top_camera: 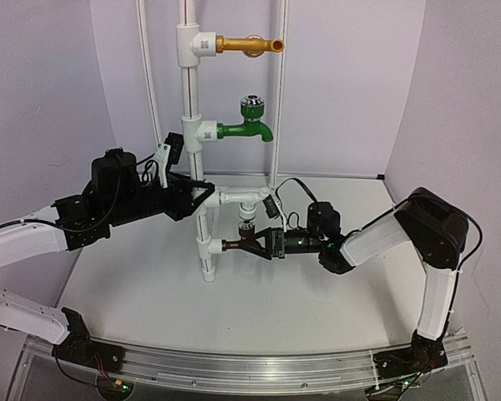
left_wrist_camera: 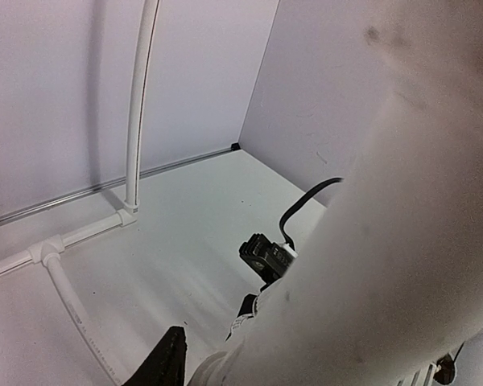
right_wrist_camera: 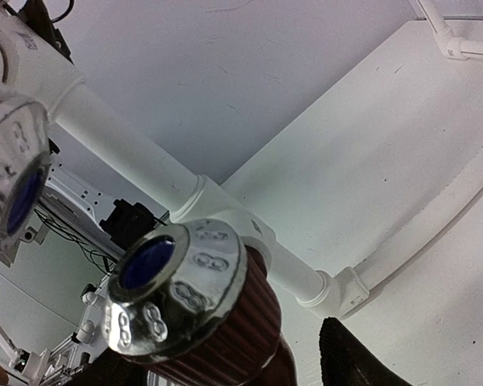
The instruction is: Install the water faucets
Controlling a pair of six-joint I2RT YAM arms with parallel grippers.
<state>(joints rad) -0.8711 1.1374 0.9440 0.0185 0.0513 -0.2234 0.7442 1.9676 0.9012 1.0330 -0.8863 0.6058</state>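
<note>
1. Your right gripper point(top_camera: 245, 245) reaches in level from the right, towards the lower part of the upright pipe point(top_camera: 189, 83).
2. Its jaws stand apart, spread in a V around the brown tap point(top_camera: 232, 245).
3. The brown tap lies between those jaws and low on the pipe, well under the green faucet point(top_camera: 244, 129) and the gold faucet point(top_camera: 246, 44).
4. The tap's copper end meets the side outlet of the lowest white fitting point(top_camera: 207, 244). You cannot tell from here how far it is seated.
5. In your right wrist view the tap's ribbed brown body point(right_wrist_camera: 233, 338) fills the lower middle. Its round silver knob point(right_wrist_camera: 173, 285), with a blue centre, faces the camera.
6. One dark finger point(right_wrist_camera: 350, 358) you can see there stands just beside the body, with a strip of white between them. The other finger is partly hidden by the tap.
7. Your left gripper point(top_camera: 202, 196) is clamped on the upright pipe above the tap, between the green faucet's fitting and the lowest one.
8. In the left wrist view the pipe is a blurred white mass point(left_wrist_camera: 386, 241) on the right, with one dark finger point(left_wrist_camera: 167, 362) at the bottom edge.
9. The pipe's foot stands on the white table point(top_camera: 150, 292).
</note>
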